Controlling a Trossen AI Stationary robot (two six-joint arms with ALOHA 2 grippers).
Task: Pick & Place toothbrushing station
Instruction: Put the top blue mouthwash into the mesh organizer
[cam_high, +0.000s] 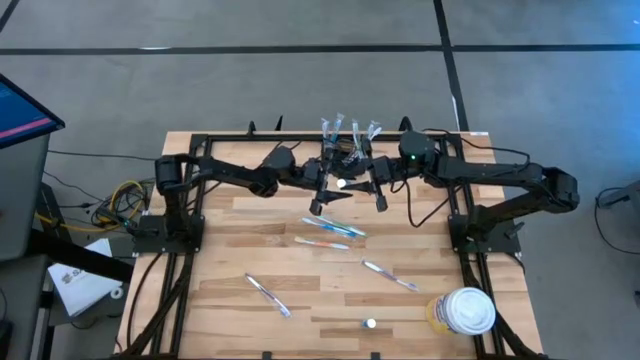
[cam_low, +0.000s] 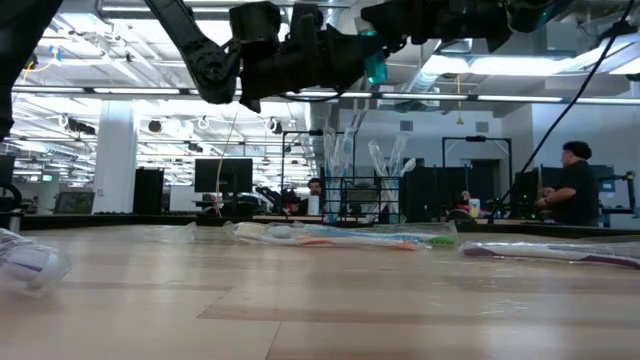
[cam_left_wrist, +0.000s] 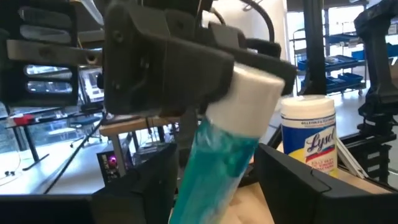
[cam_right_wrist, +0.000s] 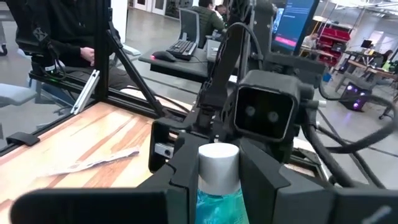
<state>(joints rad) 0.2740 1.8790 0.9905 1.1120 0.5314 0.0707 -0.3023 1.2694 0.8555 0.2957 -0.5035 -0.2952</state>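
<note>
Up over the middle of the bench, nearer its far edge, the two grippers meet above the wood; the right gripper (cam_high: 381, 196) has its fingers closed partway on a teal tube (cam_left_wrist: 214, 165) with a white cap (cam_right_wrist: 218, 163), carrying it clear of the surface; the left gripper (cam_high: 322, 198) faces it with its fingers spread wide on either side of the tube's teal body, and whether they touch it I cannot tell; the left wrist view shows the tube running between that arm's two dark fingers (cam_left_wrist: 298, 186), the cap pointing toward the right gripper's body. The toothbrushing station (cam_high: 345, 158), a small black wire-mesh box, stands at the far edge of the bench about midway along it, just behind the grippers; several wrapped toothbrushes stand upright in it (cam_high: 351, 130). More wrapped toothbrushes lie flat on the wood: three close together near the bench's centre (cam_high: 333, 232), one toward the right side (cam_high: 390, 274), one toward the near left (cam_high: 267, 295). A round tub (cam_high: 466, 311) with a white lid sits at the near right corner; a small white cap-like thing (cam_high: 370, 323) lies near the near edge. Beyond the bench, people sit at desks in the room (cam_low: 572, 182).
</note>
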